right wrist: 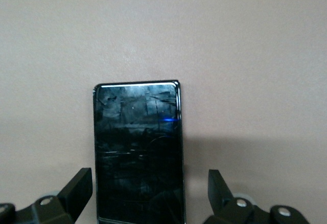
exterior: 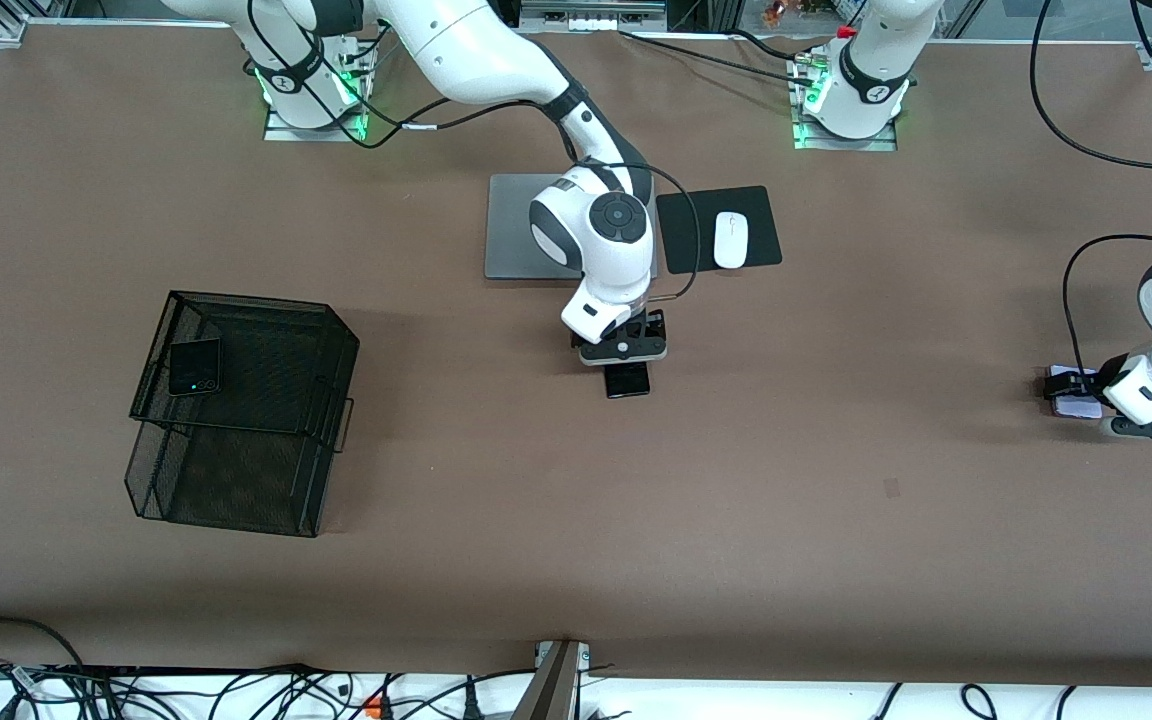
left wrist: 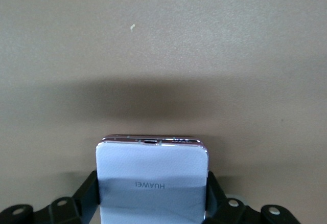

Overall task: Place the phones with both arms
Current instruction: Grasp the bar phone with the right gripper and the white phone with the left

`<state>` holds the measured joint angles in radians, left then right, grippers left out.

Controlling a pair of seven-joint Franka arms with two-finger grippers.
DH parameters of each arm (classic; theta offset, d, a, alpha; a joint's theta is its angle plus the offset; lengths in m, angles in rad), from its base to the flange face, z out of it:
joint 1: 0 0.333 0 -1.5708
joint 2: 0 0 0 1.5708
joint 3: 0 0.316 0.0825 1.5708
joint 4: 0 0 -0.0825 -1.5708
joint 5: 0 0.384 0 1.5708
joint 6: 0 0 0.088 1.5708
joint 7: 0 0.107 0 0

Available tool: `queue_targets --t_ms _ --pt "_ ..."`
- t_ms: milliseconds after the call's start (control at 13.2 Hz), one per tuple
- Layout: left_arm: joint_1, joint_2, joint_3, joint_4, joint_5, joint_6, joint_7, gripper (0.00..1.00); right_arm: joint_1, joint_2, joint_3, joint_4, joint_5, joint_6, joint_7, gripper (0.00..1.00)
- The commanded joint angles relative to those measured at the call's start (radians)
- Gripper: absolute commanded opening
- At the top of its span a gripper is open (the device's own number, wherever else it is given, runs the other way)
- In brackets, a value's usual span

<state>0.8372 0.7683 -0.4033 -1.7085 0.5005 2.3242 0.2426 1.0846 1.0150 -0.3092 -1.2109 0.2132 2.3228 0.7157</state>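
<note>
Table: brown mat [exterior: 836,520] carries everything.
Lilac phone [left wrist: 152,180]: at the left arm's end, fingers touching both edges; left gripper [exterior: 1071,390] closed on it.
Slim black phone [right wrist: 138,152]: mid-table, between spread fingers of right gripper [exterior: 626,368].
Folded black phone [exterior: 195,366]: in mesh tray [exterior: 326,340].

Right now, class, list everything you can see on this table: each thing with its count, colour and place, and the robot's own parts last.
Tray: one, black mesh, two tiers, toward the right arm's end.
Folded phone: one, black, on the tray's upper tier.
Slab phone: one, black, mid-table, between the right pincer's open fingers.
Lilac phone: one, pale lilac, at the left arm's end, gripped.
Laptop: one, grey, shut, near the bases.
Mouse: one, white, on a black mat beside the laptop.
Right pincer: open, astride the slab phone.
Left pincer: shut on the lilac phone.
</note>
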Motion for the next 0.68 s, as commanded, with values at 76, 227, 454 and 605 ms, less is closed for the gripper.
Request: queue_targets --t_ms 76,227,454,605 --pt "-0.001 -0.049 -0.098 0.009 0.010 -0.110 0.011 0.30 0.009 0.025 0.010 0.019 -0.014 0.015 0.013 1.00" --pt "-0.007 -0.058 -0.188 0.076 -0.011 -0.280 -0.018 0.30 0.009 0.027 0.019 0.017 -0.015 0.021 0.013 1.00" --pt "-0.119 -0.058 -0.244 0.214 -0.014 -0.538 -0.132 0.30 0.009 0.019 0.019 0.021 -0.021 0.015 -0.002 0.24" --pt "-0.225 -0.058 -0.246 0.301 -0.049 -0.671 -0.224 0.30 0.008 -0.001 0.016 0.021 -0.021 -0.006 -0.002 0.00"
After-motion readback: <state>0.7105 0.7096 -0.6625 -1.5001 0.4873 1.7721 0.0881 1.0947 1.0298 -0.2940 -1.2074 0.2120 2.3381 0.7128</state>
